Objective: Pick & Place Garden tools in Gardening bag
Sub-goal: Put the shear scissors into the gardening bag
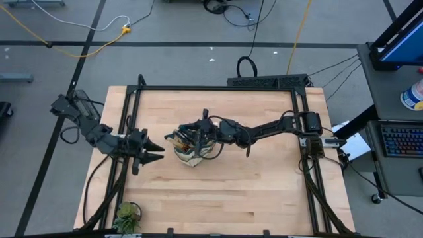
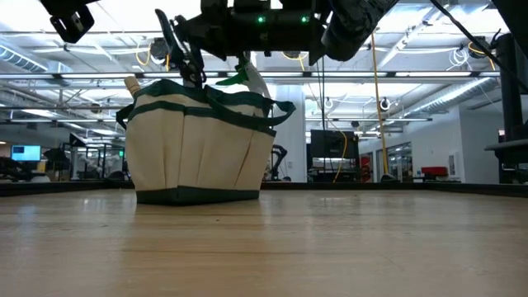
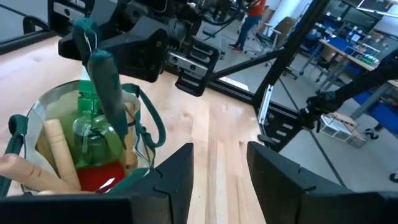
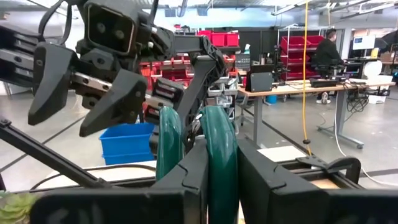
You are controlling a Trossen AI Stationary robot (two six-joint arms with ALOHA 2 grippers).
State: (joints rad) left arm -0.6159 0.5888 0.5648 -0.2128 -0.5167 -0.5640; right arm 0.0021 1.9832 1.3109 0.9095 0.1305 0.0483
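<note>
A pale wooden table (image 1: pixel 264 192) framed by dark rails stands on a grey floor; an open workshop with benches and shelving lies beyond. The gardening bag (image 2: pixel 200 148) sits upright near the table's centre, holding wooden-handled tools (image 3: pixel 59 152), a green spray bottle (image 3: pixel 93 127) and a red item (image 3: pixel 99 176). The right gripper (image 1: pixel 198 132) hangs directly over the bag's mouth, its fingers closed on the dark green handles of the pruning shears (image 4: pixel 214 155), which stand above the bag's contents. The left gripper (image 1: pixel 155 151) waits just beside the bag, fingers partly apart and holding nothing. A small leafy plant (image 1: pixel 126 217) stands at the table's near edge.
</note>
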